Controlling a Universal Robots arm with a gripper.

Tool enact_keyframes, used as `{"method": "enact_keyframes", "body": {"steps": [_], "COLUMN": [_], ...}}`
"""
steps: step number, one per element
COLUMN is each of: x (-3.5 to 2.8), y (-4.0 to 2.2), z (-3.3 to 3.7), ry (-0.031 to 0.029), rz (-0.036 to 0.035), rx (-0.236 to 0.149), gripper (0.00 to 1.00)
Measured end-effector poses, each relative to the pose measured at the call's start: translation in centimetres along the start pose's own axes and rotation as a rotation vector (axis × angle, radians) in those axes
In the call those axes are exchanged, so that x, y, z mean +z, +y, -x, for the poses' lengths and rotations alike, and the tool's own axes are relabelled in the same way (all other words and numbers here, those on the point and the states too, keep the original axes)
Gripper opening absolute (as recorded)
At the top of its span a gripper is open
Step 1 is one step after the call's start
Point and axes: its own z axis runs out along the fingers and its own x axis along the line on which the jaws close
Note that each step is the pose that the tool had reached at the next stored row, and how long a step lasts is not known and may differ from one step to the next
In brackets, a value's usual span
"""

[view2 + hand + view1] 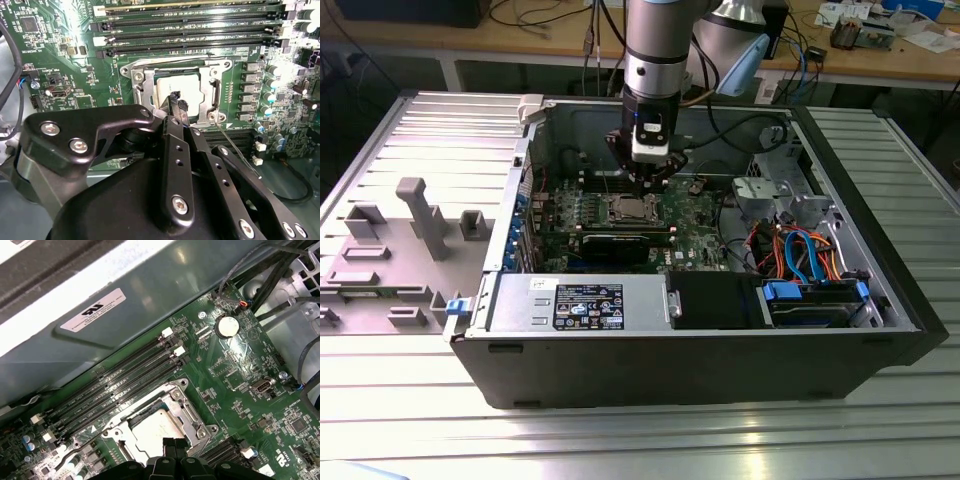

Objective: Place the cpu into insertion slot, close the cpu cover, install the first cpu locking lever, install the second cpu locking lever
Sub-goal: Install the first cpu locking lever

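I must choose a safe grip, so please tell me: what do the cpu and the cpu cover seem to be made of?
The cpu top looks like matte silver-grey metal, with a dull, even sheen. The cpu cover looks like thin bright steel, shiny with stamped edges.

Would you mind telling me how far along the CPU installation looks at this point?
The cpu already sits in the insertion slot, and the cpu cover looks closed over it. The gripper is down at the socket with fingertips together. One thin locking lever looks unlatched, so the levers appear left.
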Motion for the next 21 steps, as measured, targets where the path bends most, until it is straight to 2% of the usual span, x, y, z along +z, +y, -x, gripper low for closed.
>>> {"method": "enact_keyframes", "body": {"steps": [21], "x": [0.0], "y": [0.0], "z": [0.0], "ry": [-0.0024], "rz": [0.0002], "rx": [-0.053], "gripper": [0.11]}}
